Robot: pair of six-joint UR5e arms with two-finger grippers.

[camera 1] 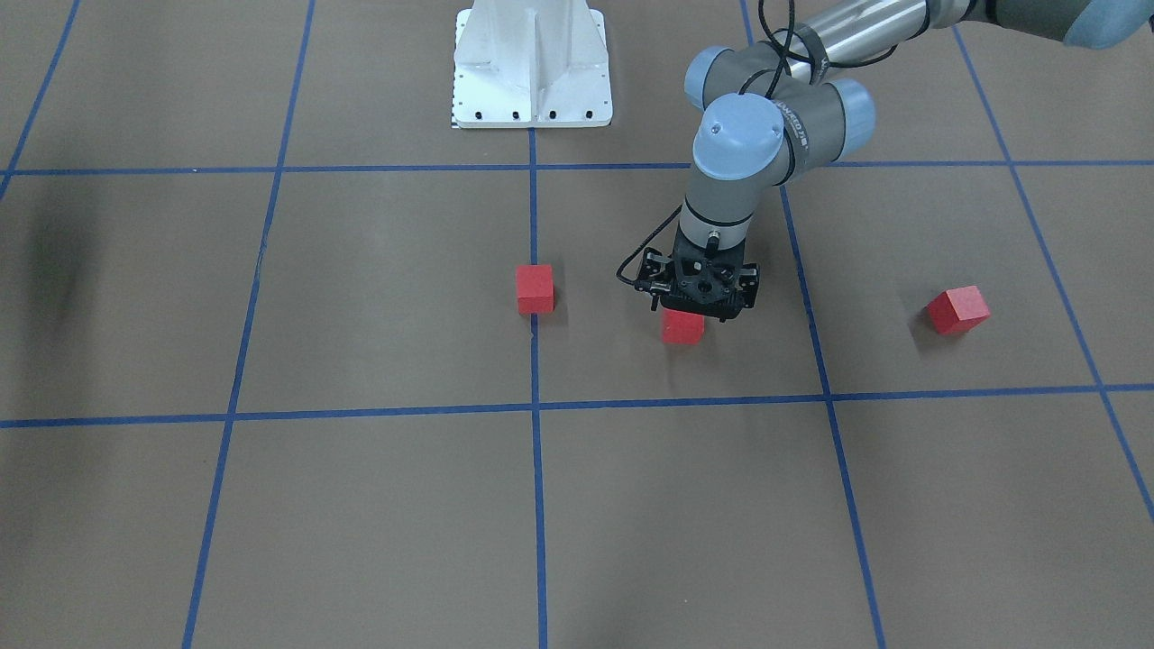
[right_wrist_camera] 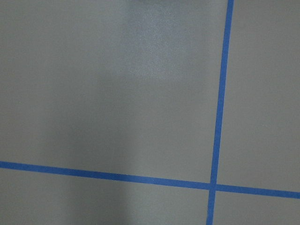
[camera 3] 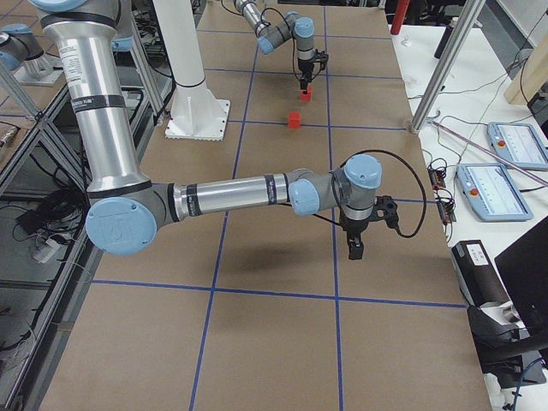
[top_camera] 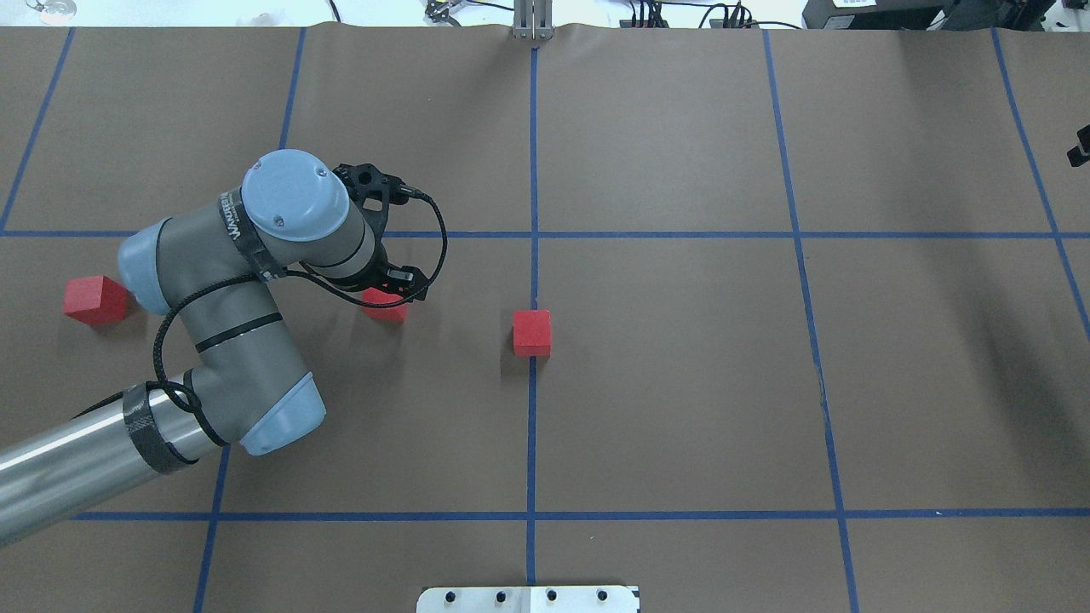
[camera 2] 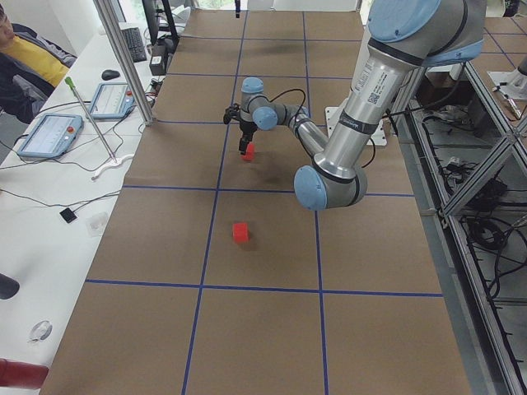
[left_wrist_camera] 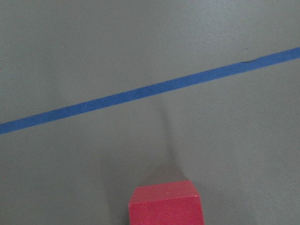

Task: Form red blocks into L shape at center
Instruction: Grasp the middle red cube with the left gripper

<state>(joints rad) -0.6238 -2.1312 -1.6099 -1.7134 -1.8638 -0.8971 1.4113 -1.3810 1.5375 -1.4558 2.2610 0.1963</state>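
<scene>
Brown paper-covered table (top_camera: pixel 681 383) gridded with blue tape (top_camera: pixel 681 234); white side bench (camera 2: pixel 49 255).

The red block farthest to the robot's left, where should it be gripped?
Take the outer red block by two opposite side faces, coming straight down from above. It sits flat but turned askew to the grid lines, so turn the jaws to match.

left gripper (camera 1: pixel 696 306) pointing down, low | right gripper (camera 3: pixel 354 248) pointing down

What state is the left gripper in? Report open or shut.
Open. The left gripper hangs over the middle red block, its fingers apart; the wrist view shows the block and a blue tape line.
</scene>
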